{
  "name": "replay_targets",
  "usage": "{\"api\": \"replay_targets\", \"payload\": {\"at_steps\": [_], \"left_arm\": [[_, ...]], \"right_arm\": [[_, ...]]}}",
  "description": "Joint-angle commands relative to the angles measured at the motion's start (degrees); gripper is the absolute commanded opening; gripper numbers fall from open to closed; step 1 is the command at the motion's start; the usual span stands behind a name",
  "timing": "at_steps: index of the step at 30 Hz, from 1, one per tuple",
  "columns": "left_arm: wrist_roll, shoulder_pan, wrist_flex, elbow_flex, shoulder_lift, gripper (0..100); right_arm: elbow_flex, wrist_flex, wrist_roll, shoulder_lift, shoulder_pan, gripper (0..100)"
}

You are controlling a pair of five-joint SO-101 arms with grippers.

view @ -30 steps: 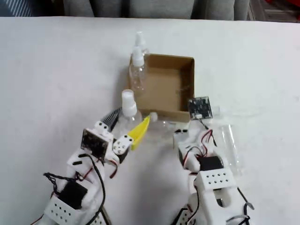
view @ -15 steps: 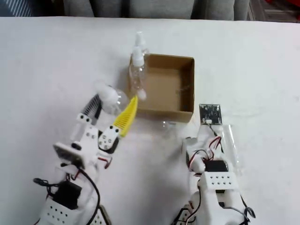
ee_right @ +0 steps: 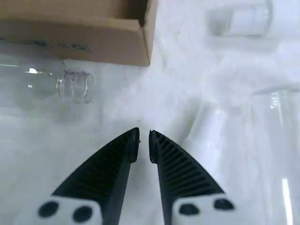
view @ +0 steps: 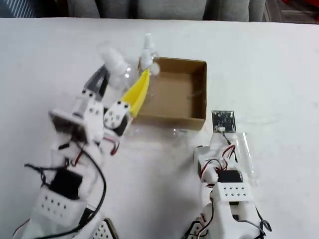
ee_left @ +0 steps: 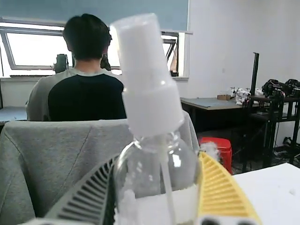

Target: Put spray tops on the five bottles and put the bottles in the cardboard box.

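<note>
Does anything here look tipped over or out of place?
Yes. A topless bottle lies on its side on the table just in front of the cardboard box, and another clear bottle lies flat beside the right arm. Nothing looks spilled.

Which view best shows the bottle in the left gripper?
Left wrist view: the bottle is close up, spray top on, clamped in the left gripper. The high view shows it from above, by the far left corner of the box.
</note>
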State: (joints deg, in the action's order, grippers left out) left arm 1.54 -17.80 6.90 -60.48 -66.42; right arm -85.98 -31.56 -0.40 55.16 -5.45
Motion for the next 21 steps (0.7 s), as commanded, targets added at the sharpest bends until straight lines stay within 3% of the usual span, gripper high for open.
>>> {"api": "replay_targets", "payload": {"at_steps": [1, 11, 21], "left_arm": [[0.79, 0.40, -5.36, 5.01, 7.25, 2], [0.79, 0.48, -25.23, -0.79, 24.92, 2], [0.79, 4.00, -35.52, -0.79, 41.54, 2]], "right_arm": [[-0.18, 1.19, 0.79, 0.84, 0.75, 1.7], [-1.41, 3.47, 0.79, 0.92, 0.75, 1.5], [-1.41, 3.82, 2.81, 0.92, 0.75, 1.6]]}}
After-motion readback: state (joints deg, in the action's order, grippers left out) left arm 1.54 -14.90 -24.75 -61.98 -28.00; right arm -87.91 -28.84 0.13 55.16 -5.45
